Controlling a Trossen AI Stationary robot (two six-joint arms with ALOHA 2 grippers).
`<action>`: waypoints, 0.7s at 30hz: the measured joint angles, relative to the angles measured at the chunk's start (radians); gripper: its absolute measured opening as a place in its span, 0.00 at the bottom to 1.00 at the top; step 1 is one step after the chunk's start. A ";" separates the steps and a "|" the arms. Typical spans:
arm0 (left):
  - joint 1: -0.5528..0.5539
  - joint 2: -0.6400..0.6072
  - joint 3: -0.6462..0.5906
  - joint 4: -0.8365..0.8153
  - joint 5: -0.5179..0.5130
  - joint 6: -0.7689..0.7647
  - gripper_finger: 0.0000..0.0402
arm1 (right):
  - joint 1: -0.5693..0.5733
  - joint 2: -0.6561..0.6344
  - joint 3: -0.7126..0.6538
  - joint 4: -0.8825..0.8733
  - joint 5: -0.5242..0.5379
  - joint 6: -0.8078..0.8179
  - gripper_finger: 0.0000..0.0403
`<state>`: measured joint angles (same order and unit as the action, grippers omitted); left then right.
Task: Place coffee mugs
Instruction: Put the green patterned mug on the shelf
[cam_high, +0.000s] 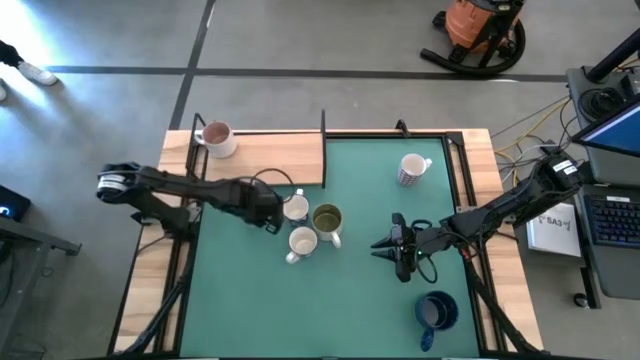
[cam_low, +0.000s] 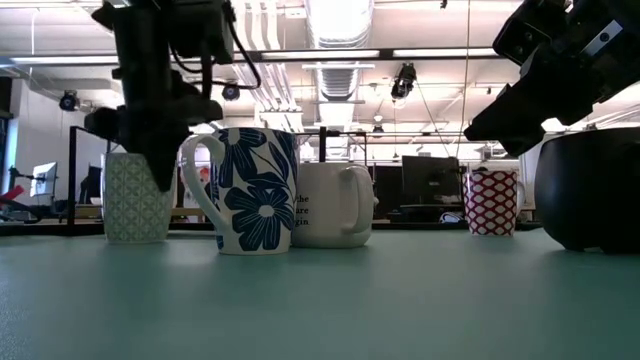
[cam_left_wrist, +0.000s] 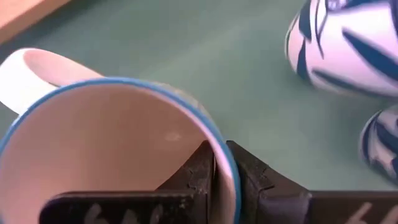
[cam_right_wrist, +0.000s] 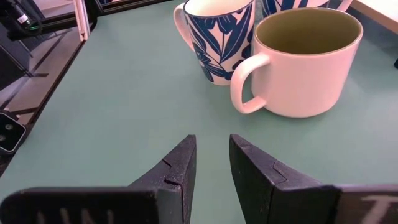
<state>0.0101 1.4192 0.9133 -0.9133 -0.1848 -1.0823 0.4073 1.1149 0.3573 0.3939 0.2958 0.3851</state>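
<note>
My left gripper (cam_high: 278, 212) is shut on a pale green patterned mug with a blue rim (cam_left_wrist: 112, 155); the mug also shows in the low view (cam_low: 133, 200) and the high view (cam_high: 296, 207). Beside it stand a blue-flowered white mug (cam_high: 302, 243) and a cream mug, olive inside (cam_high: 327, 220). My right gripper (cam_right_wrist: 211, 162) is open and empty, pointing level at these mugs from the table's right. A pink-inside mug (cam_high: 215, 138) stands on a wooden board. A red-patterned mug (cam_high: 410, 170) and a dark blue mug (cam_high: 435, 312) stand apart. My left gripper pinches the mug's rim wall (cam_left_wrist: 222, 171), on the side roughly opposite its white handle (cam_left_wrist: 31, 68). One finger (cam_left_wrist: 196, 171) is inside the mug and one (cam_left_wrist: 252, 174) outside. The fingers come from above, pointing down. The mug is upright, its base seemingly on the green mat.
The wooden board (cam_high: 270, 160) lies at the table's far left. A black frame rail (cam_high: 323, 130) stands along the green mat's far edge. Open mat lies in front of my right gripper (cam_right_wrist: 124, 93) and along the near edge.
</note>
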 joint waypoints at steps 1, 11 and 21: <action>0.014 -0.008 -0.011 0.012 0.010 0.008 0.04 | 0.000 0.000 0.000 0.000 0.000 0.000 0.21; 0.031 -0.037 0.043 -0.024 0.016 0.225 0.12 | 0.000 0.000 0.000 0.000 0.000 0.000 0.21; 0.010 -0.048 0.112 -0.134 0.045 0.676 0.35 | 0.000 0.000 0.000 0.000 0.000 0.000 0.21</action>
<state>0.0197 1.3712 1.0257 -1.0474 -0.1398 -0.4067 0.4073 1.1149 0.3573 0.3939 0.2962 0.3851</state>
